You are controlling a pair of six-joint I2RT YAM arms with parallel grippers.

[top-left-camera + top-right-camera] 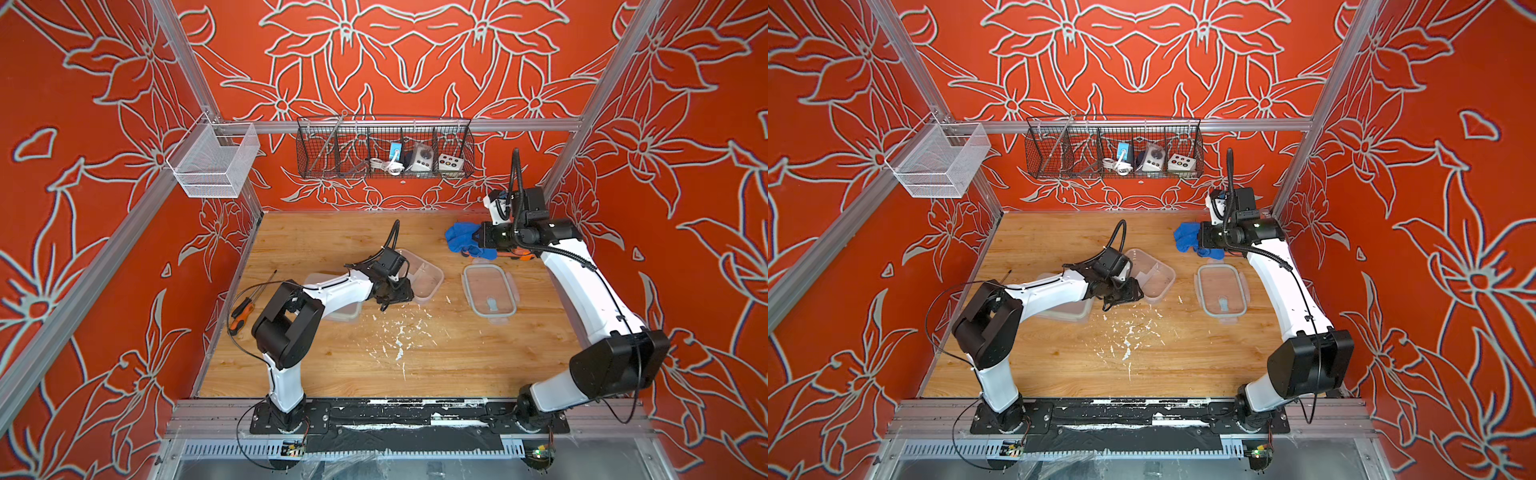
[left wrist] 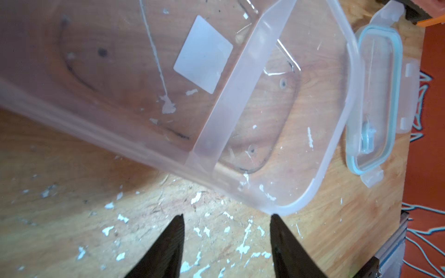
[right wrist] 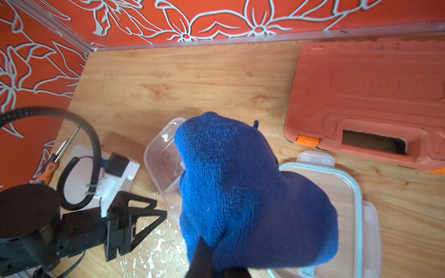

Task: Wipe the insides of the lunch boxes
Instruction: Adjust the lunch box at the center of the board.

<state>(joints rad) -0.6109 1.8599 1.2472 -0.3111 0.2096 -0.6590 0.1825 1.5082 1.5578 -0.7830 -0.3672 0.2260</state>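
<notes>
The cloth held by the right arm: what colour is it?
Dark blue; the cloth shows best in the right wrist view.

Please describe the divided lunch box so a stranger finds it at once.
On the wooden table, look near the middle, just beyond the left gripper. The clear lunch box there, not the second box under the left arm, has an inner divider and a white square label, unlike the flat blue-rimmed lid beside it.

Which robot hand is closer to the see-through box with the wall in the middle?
Left. The left gripper sits open at a corner of the divided lunch box. The right gripper is farther back, clamped on a blue cloth, well apart from that box.
</notes>
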